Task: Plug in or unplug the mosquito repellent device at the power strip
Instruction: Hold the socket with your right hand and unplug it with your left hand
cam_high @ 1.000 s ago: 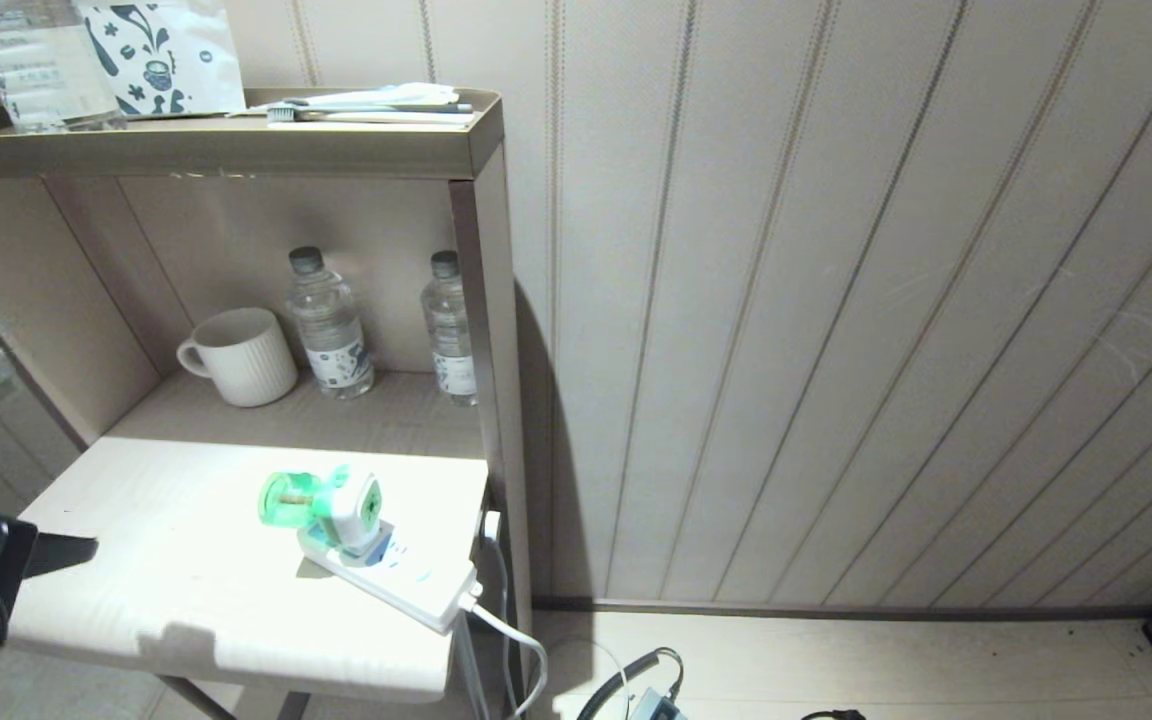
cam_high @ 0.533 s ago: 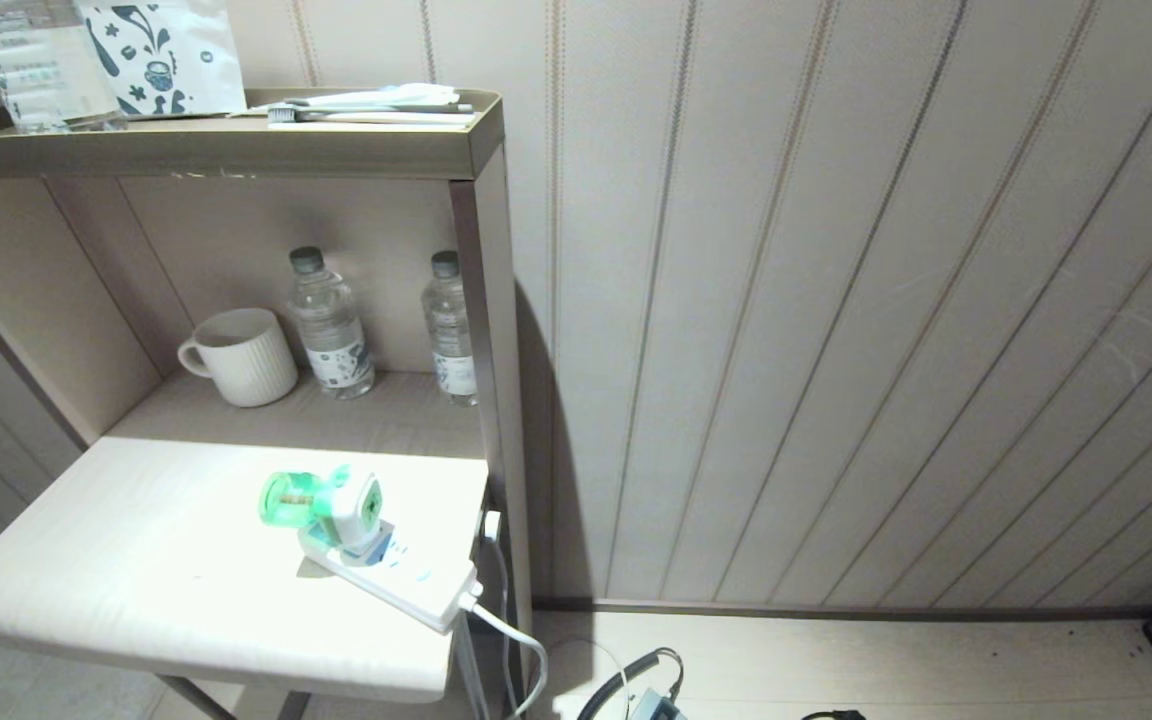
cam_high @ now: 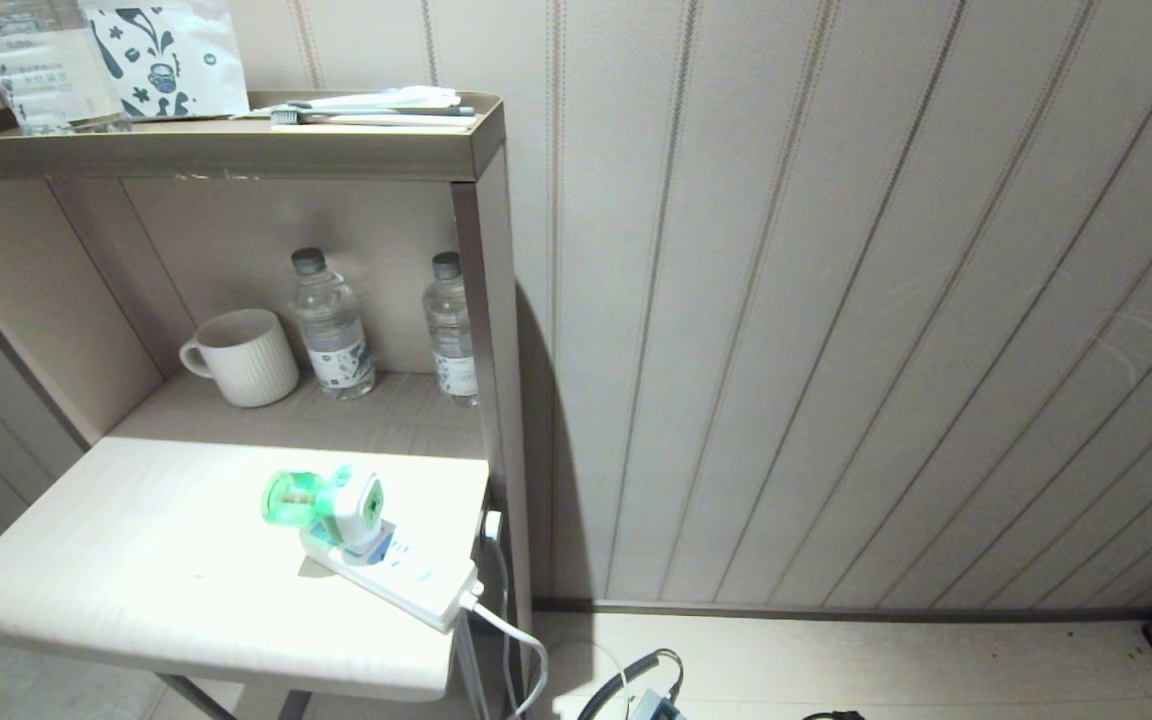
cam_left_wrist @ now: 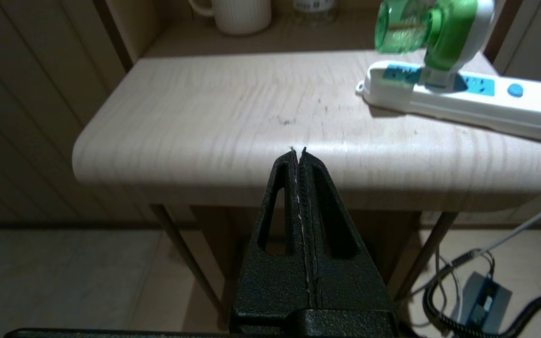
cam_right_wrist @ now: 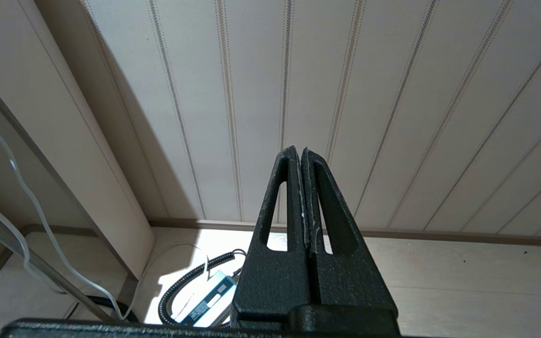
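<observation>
The head view looks down from above on the table (cam_high: 136, 560) and wall. The left wrist view faces the table's near edge, sharing the power strip (cam_left_wrist: 463, 96); the right wrist view faces the wall low down.

The left gripper (cam_left_wrist: 298, 151) and the right gripper (cam_right_wrist: 297, 151) look alike: matte black, rough-textured plastic fingers, each tapering to a point with a long slot cut through

No legible writing anywhere

The water bottles (cam_high: 334, 330) carry blue-and-white labels, and the two packets (cam_high: 96, 62) on the top shelf carry dark blue print and drawings, but no word or number on them can be made out. The floor unit (cam_right_wrist: 207, 300) bears a label too small to read.
</observation>
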Robot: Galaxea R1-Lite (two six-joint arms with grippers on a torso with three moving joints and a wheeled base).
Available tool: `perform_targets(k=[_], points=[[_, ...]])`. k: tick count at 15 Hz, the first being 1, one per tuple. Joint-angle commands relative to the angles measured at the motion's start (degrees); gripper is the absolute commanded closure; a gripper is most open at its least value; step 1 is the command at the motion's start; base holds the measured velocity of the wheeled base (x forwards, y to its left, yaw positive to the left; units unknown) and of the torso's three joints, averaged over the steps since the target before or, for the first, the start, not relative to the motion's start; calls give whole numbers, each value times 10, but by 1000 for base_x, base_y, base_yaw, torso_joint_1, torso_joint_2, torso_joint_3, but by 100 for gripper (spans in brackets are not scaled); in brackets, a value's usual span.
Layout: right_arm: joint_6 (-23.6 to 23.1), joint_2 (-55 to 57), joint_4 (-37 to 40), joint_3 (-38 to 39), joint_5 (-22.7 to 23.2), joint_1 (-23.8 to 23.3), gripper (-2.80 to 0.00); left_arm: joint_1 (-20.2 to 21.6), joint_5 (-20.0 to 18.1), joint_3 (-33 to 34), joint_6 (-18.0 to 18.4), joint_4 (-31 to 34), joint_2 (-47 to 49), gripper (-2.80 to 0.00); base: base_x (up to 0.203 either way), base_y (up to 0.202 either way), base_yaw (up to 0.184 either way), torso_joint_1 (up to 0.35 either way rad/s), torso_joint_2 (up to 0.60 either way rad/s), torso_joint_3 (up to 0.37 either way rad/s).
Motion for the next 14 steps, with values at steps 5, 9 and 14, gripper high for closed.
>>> perform_targets(k=[5, 9, 14], points=[[0, 0, 0, 0, 0, 0, 0, -6, 8, 26, -46, -36, -53, 0, 0, 0, 0, 0, 0, 0], [0, 0, 0, 0, 0, 1, 0, -6, 11, 26, -52, -36, -50, 0, 0, 0, 0, 0, 0, 0], [0, 0, 0, 0, 0, 0, 0, -6, 11, 26, -54, -37, -50, 0, 0, 0, 0, 0, 0, 0]])
